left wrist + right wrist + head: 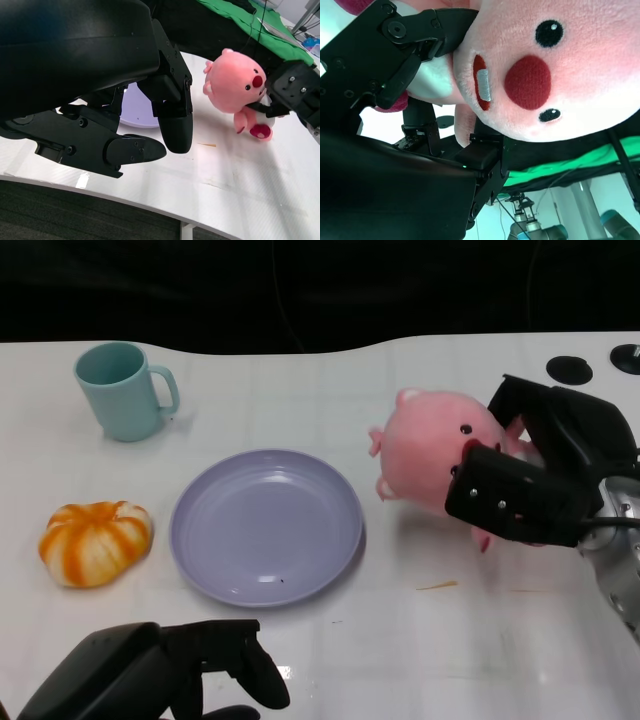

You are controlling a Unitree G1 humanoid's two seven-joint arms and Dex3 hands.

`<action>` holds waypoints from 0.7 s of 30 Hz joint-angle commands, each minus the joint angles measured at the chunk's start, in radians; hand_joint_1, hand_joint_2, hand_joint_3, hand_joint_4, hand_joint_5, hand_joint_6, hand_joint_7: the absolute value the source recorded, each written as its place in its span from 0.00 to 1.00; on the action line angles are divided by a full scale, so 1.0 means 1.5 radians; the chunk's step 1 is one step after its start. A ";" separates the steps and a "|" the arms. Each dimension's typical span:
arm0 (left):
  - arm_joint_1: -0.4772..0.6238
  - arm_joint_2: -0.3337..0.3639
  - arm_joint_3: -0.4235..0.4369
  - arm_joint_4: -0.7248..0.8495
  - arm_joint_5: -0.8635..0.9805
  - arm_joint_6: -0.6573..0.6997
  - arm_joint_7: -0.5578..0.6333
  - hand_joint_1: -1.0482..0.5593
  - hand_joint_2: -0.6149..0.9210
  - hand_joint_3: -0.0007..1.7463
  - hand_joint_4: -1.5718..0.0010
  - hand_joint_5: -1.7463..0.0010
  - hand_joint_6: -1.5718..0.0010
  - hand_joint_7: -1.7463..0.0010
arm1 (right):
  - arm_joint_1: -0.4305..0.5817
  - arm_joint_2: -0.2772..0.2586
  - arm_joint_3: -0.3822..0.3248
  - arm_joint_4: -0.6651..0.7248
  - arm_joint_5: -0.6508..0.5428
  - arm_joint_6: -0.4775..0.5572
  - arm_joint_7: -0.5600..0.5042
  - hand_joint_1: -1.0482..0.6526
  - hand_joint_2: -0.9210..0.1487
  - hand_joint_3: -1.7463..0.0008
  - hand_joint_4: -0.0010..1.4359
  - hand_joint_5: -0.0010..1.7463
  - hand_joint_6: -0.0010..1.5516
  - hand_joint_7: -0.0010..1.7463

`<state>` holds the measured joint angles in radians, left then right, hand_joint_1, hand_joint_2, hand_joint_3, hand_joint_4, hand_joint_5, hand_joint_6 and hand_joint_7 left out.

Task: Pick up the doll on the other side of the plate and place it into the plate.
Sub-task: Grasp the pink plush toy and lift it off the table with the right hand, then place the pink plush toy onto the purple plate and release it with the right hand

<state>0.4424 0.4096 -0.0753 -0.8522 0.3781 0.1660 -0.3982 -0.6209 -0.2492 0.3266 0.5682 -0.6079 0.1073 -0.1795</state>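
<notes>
One doll (432, 445) gripped by right hand (525, 475).

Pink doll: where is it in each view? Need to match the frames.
Head view: doll right of the plate, gripped by the right hand.
Left wrist view: doll upper right, beyond the left hand; a sliver of plate shows between the fingers.
Right wrist view: doll's face fills the upper right, close up; plate not in it.
Shared landmark: the right hand on the doll.
</notes>
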 commanded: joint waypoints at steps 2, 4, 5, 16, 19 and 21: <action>-0.004 0.000 -0.009 0.004 0.008 -0.004 0.002 0.51 1.00 0.23 0.64 0.00 0.57 0.45 | -0.038 0.013 -0.001 -0.045 0.005 0.018 0.036 0.48 0.47 0.28 0.69 1.00 0.49 1.00; -0.006 -0.003 -0.013 0.007 0.012 -0.008 0.004 0.51 1.00 0.23 0.63 0.00 0.57 0.45 | -0.049 0.023 0.002 -0.060 0.004 0.034 0.053 0.47 0.46 0.30 0.68 1.00 0.48 1.00; -0.007 -0.004 -0.016 0.009 0.014 -0.010 0.006 0.51 1.00 0.23 0.63 0.00 0.56 0.45 | -0.057 0.030 0.006 -0.066 0.001 0.043 0.062 0.47 0.46 0.31 0.68 1.00 0.47 1.00; -0.016 -0.026 -0.045 -0.001 0.043 0.009 0.003 0.51 1.00 0.23 0.64 0.00 0.56 0.44 | -0.135 0.087 0.045 -0.033 -0.005 0.005 0.073 0.46 0.47 0.32 0.70 1.00 0.47 1.00; -0.017 -0.030 -0.051 -0.003 0.049 0.014 0.004 0.51 1.00 0.23 0.64 0.00 0.56 0.44 | -0.161 0.103 0.074 -0.022 -0.038 0.027 0.074 0.43 0.44 0.36 0.70 1.00 0.47 0.96; -0.017 -0.033 -0.056 -0.008 0.053 0.019 0.003 0.51 1.00 0.23 0.64 0.00 0.56 0.44 | -0.172 0.123 0.073 -0.009 -0.022 0.022 0.087 0.44 0.44 0.34 0.71 1.00 0.47 0.98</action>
<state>0.4163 0.3591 -0.1540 -0.8442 0.4450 0.1854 -0.3961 -0.8461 -0.0794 0.4388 0.5425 -0.6512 0.1401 -0.0635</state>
